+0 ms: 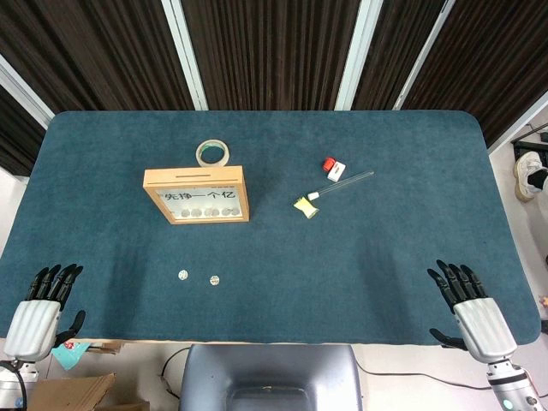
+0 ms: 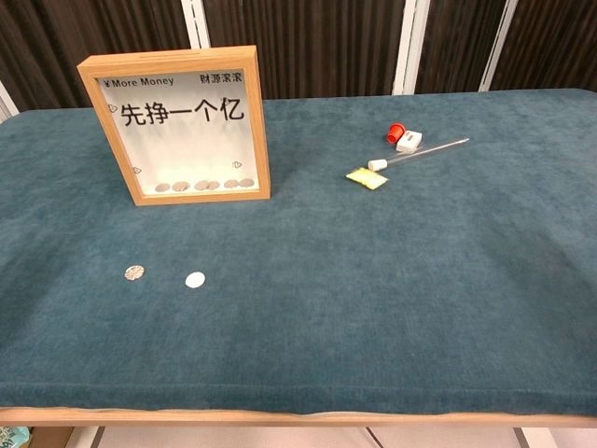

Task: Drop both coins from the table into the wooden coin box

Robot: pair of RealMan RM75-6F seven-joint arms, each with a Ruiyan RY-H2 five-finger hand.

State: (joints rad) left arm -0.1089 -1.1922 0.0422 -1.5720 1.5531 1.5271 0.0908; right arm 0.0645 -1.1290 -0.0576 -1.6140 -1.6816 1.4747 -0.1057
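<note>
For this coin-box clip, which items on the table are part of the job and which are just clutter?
Belongs to the job:
- wooden coin box
- left coin
- right coin

Just lying about:
- tape roll, behind the box
- red and white small item
- clear thin stick
- yellow packet

Both hands hover above the near table edge, holding nothing.

My hands have open counter (image 1: 360, 257) up to both coins (image 1: 182, 275) (image 1: 215, 280). Obstacles: coin box (image 1: 196, 194) at their 12 o'clock, tape roll (image 1: 212, 154) behind it.
</note>
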